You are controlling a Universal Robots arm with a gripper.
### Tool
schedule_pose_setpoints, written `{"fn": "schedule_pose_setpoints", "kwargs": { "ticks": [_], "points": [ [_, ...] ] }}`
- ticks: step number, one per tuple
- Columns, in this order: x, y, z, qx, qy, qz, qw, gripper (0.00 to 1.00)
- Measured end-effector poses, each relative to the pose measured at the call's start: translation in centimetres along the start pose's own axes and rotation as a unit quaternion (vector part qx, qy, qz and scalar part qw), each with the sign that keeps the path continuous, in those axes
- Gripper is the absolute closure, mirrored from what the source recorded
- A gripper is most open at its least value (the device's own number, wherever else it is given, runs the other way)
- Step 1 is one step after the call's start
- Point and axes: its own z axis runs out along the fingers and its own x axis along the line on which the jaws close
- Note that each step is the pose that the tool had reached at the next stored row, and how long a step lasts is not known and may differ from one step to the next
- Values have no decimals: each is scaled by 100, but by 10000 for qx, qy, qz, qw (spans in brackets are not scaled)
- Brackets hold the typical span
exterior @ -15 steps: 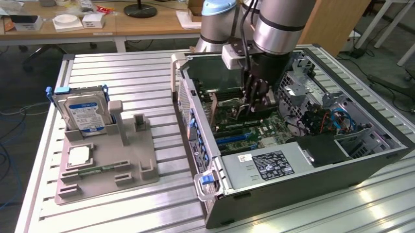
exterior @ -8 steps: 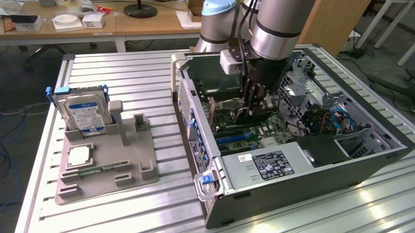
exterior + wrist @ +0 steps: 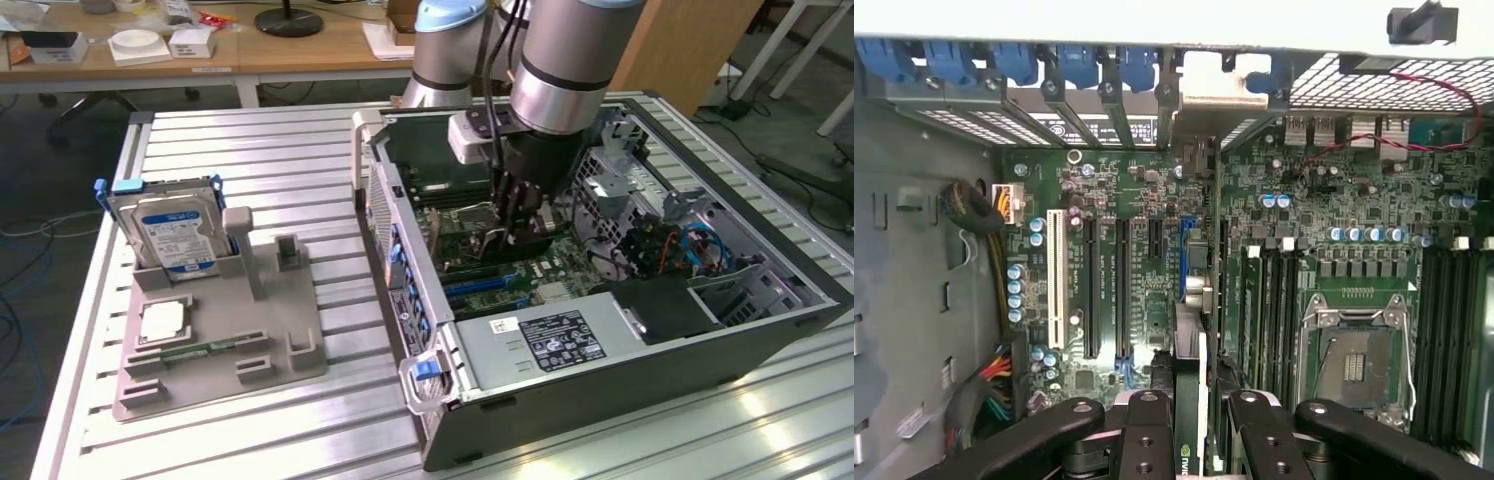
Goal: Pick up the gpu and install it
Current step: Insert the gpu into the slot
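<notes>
slatted metal table (image 3: 267, 150) carried an open computer case (image 3: 641, 350). the pincer (image 3: 1196, 420) hung inside, clenched edge-on around the gpu (image 3: 1189, 330), held upright toward 12 o'clock over the motherboard (image 3: 1324, 200) slots for seating.

A silver hard drive (image 3: 171, 230) with a blue label stands upright in a grey holder tray (image 3: 220, 345) on the slatted metal table (image 3: 267, 150). Just beside the tray, toward the exterior view's right, lies an open computer case (image 3: 587, 400), its green motherboard (image 3: 1144, 190) exposed.
</notes>
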Motion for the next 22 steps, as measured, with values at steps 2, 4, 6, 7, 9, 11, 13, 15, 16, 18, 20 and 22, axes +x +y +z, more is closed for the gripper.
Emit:
{"fn": "schedule_pose_setpoints", "kwargs": {
  "ticks": [2,4,6,7,9,11,13,15,16,18,20,22],
  "points": [
    [1,3,20,0,0,0,10000,74],
    [1,6,35,0,0,0,10000,74],
    [2,14,48,0,0,1,10000,74],
    [2,18,55,0,0,0,10000,74],
    [3,28,71,0,0,0,10000,74],
    [4,36,89,0,0,0,10000,74],
    [5,42,111,0,0,0,10000,74],
    [6,48,134,0,-1,-1,10000,74],
    [6,49,145,0,0,-1,10000,74],
    [7,55,169,0,0,0,10000,74],
    [8,65,190,0,0,0,10000,74],
    [9,74,211,0,0,0,10000,74]
  ]
}}
